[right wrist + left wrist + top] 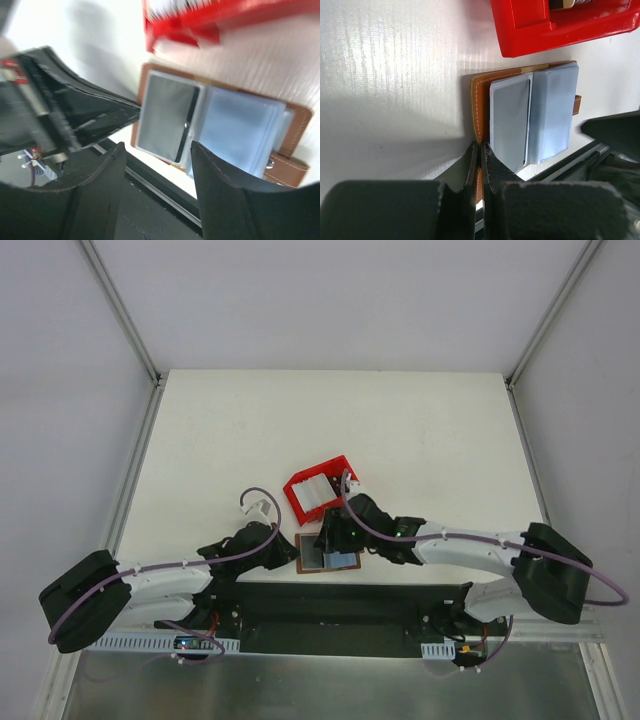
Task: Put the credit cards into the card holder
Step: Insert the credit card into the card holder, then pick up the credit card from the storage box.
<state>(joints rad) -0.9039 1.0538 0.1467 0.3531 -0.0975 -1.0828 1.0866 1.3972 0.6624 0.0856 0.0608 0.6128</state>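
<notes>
The brown card holder (480, 97) lies open near the table's front edge, its pale blue sleeves (552, 110) facing up. A grey credit card (510, 120) sits in its left sleeve. My left gripper (481, 148) is shut on the card holder's brown left edge, pinning it. My right gripper (157, 156) hovers open just over the open card holder (295, 125), with nothing between its fingers. The grey card (165, 115) shows beyond its fingertips. More pale credit cards (313, 492) lie in the red tray (296, 502) just behind the holder.
The red tray (530, 35) stands close behind the card holder (328, 558). The black mounting rail (340, 605) runs along the table's near edge, right beside the holder. The white table (400, 430) stretches away behind, with walls on both sides.
</notes>
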